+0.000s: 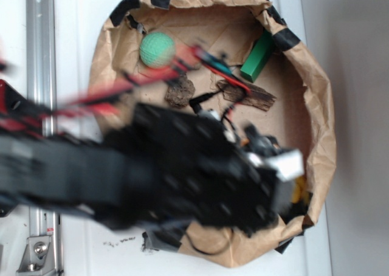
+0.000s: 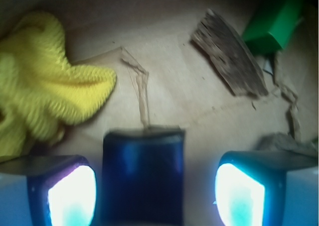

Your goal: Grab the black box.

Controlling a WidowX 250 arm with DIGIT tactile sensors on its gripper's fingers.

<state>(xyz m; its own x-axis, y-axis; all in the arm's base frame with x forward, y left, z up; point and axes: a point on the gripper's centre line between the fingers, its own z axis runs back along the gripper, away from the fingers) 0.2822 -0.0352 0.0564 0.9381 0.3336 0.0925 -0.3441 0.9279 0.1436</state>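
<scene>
Arm [image 1: 152,166] fills the lower half of the exterior view, blurred, over a brown paper basin [image 1: 316,106] with raised crumpled walls on a white worktop [image 1: 352,45]. A green ball [image 1: 157,50], green block [image 1: 256,58] and two bark pieces [image 1: 246,93] lie toward the far wall; bare paper shows between them.

In the wrist view the gripper [image 2: 154,191] is spread, its fingers [image 2: 70,191] either side of the black box [image 2: 143,176], which sits between them near the left one. A yellow cloth [image 2: 45,86] lies left; bark and block sit upper right, close together.
</scene>
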